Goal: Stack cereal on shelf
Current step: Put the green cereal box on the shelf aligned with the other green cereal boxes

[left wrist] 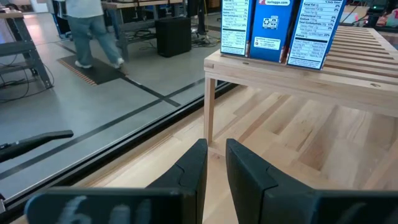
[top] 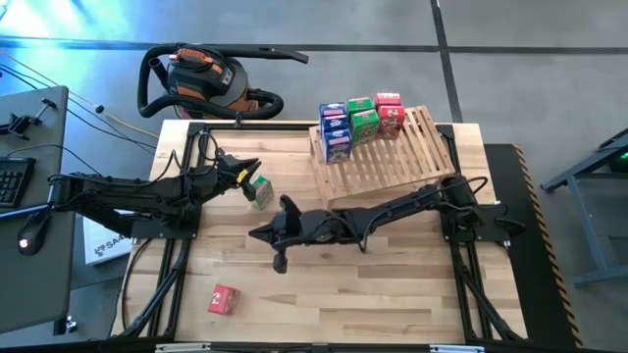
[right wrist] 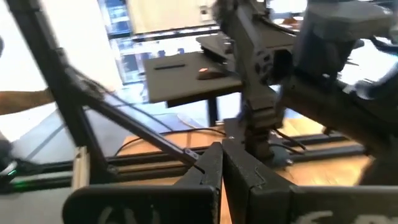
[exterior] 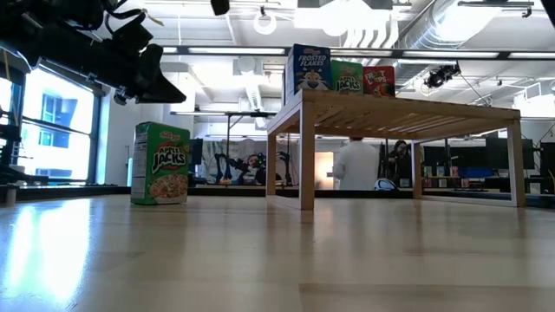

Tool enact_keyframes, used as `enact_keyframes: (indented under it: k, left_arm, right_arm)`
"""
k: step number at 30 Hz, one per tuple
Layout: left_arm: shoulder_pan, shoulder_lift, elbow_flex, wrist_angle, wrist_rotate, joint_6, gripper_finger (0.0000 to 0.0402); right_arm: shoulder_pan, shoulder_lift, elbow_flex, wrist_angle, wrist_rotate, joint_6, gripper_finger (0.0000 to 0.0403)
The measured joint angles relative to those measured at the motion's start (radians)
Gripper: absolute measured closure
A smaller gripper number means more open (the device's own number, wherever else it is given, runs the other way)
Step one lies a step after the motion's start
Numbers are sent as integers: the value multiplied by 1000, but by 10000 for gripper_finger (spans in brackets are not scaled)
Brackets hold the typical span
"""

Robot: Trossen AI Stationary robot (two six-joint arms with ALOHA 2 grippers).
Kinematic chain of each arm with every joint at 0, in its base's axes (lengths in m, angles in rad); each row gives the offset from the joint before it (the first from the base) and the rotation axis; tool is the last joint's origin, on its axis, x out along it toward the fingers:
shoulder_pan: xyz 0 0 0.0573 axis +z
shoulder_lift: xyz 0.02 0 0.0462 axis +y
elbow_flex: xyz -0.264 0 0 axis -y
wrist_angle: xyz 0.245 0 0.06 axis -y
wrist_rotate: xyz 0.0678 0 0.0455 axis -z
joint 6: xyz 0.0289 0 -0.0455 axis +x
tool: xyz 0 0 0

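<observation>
The cereal boxes are in three spots. Seven sit on the wooden shelf point(top: 392, 152): the blue boxes point(top: 336, 132), the green boxes point(top: 363, 118) and the red boxes point(top: 390, 113) are packed side by side at its far left end. In the low view they show as Frosted Flakes point(exterior: 310, 69), Apple Jacks point(exterior: 347, 76) and Froot Loops point(exterior: 378, 80), standing upright in a row on the slats.

One more green Apple Jacks box point(top: 260, 190) stands upright on the tabletop point(top: 392, 284), just in front of the left pincer point(top: 245, 173). In the low view this box point(exterior: 159, 164) rests on the wood with nothing holding it, and the left pincer hangs above it, off to the side. Its fingers point(left wrist: 193, 168) have only a thin gap between them and pinch nothing.

A red box point(top: 224, 299) lies alone near the front left of the tabletop, well apart from both pincers.

The right pincer point(top: 261, 233) is over the middle of the tabletop, near the green box and in front of the shelf. Its fingers point(right wrist: 211, 168) are pressed together and hold nothing.

Behind the tabletop, on the floor, sits an orange and black shop vacuum point(top: 201, 78). A person point(left wrist: 93, 31) walks in the room beyond.
</observation>
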Motion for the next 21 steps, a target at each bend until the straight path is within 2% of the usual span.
enact_keyframes:
  k: [5, 10, 16, 21]
  left_arm:
    - [0, 0, 0, 0, 0, 0, 353]
    - [0, 0, 0, 0, 0, 0, 353]
    - [0, 0, 0, 0, 0, 0, 353]
    - [0, 0, 0, 0, 0, 0, 353]
  right_arm:
    - [-37, 0, 14, -22, -231, -45, 403]
    - [-65, 0, 96, -186, -409, -113, 384]
    - [-65, 0, 176, -360, -518, -262, 300]
    - [-59, 0, 180, -401, -543, -271, 208]
